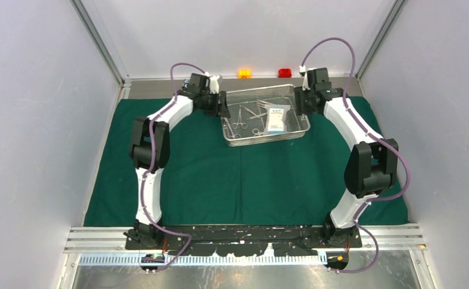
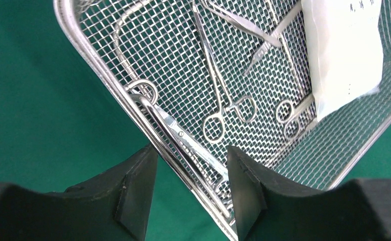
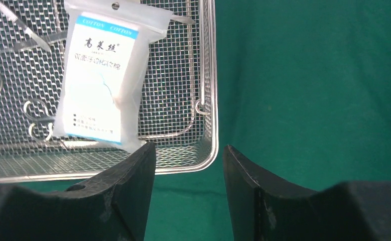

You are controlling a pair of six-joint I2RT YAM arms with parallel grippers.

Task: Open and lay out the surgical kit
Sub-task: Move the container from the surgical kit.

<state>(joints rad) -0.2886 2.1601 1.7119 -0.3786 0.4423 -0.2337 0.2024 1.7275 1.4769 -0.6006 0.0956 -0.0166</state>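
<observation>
Two pincers flank the wire-mesh tray [image 1: 268,136], which sits far centre on the spread green cloth [image 1: 238,180]. The left pincer [image 2: 190,155] is part open astride the tray's left rim, not clamping it. The right pincer [image 3: 189,150] gapes empty by the tray's near right corner. Steel instruments [image 2: 223,100] and a white-blue packet [image 1: 275,119] lie inside.

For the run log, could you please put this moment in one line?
cloth spread | tray holds instruments, packet | left gripper open astride tray rim | right gripper open at tray corner
</observation>
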